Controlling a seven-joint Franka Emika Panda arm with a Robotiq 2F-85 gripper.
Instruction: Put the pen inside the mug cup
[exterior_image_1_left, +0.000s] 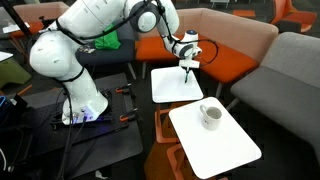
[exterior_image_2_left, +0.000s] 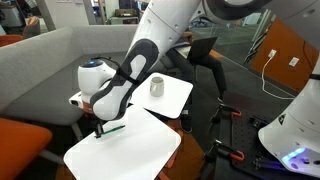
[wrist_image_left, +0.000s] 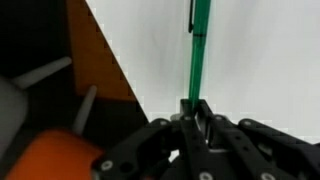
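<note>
The pen is thin and green with a dark end. In the wrist view it (wrist_image_left: 199, 50) runs straight up from my gripper (wrist_image_left: 198, 115), whose fingers are shut on its lower part. In an exterior view my gripper (exterior_image_1_left: 186, 66) holds the pen (exterior_image_1_left: 187, 76) just above the farther white table (exterior_image_1_left: 170, 90). The white mug cup (exterior_image_1_left: 211, 115) stands upright on the nearer white table (exterior_image_1_left: 220, 145), apart from my gripper. In an exterior view the gripper (exterior_image_2_left: 98, 128) and pen (exterior_image_2_left: 112, 128) are at the near table's left edge, and the mug (exterior_image_2_left: 157, 87) stands on the far table.
Two small white tables stand side by side between orange and grey sofas (exterior_image_1_left: 235, 45). The robot base (exterior_image_1_left: 80, 105) stands on a dark mounting plate with cables. A grey couch back (exterior_image_2_left: 50, 60) is behind the gripper.
</note>
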